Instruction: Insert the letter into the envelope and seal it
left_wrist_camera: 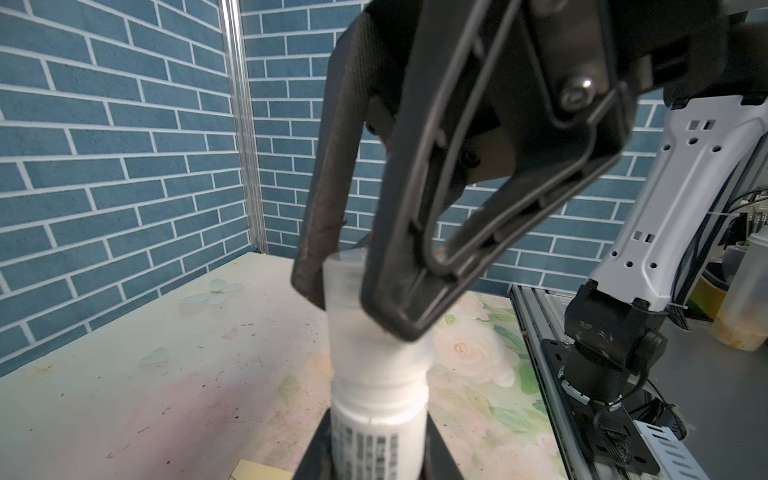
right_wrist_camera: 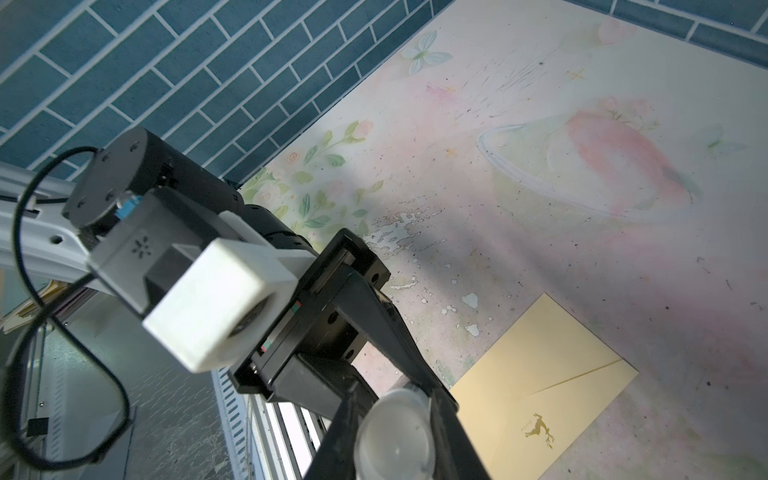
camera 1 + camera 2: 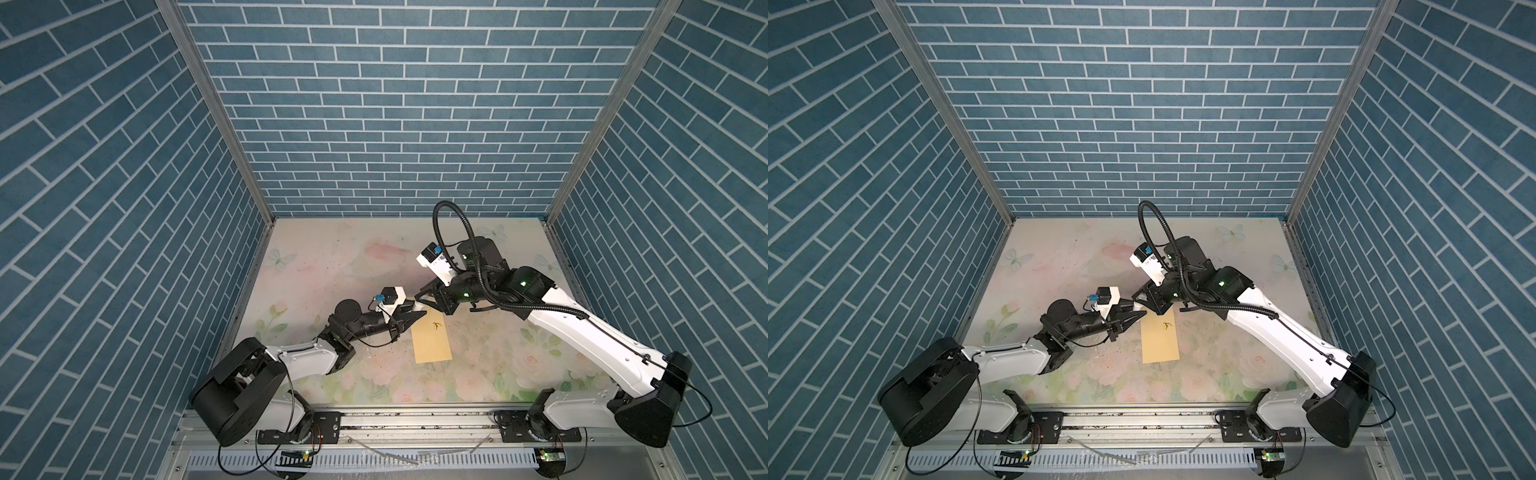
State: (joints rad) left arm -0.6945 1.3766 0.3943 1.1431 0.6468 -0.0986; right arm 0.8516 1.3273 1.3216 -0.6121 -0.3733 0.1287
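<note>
The yellow-tan envelope lies flat on the floral table, its pointed flap folded down beside a gold deer mark. The letter is out of view. Above the envelope's far end, my left gripper is shut on the body of a white glue stick. My right gripper meets it from the right and is shut on the stick's translucent cap. The cap still sits over the end of the tube.
Blue brick-pattern walls close in the table at the back and both sides. A metal rail with both arm bases runs along the front edge. The table mat is scuffed and speckled.
</note>
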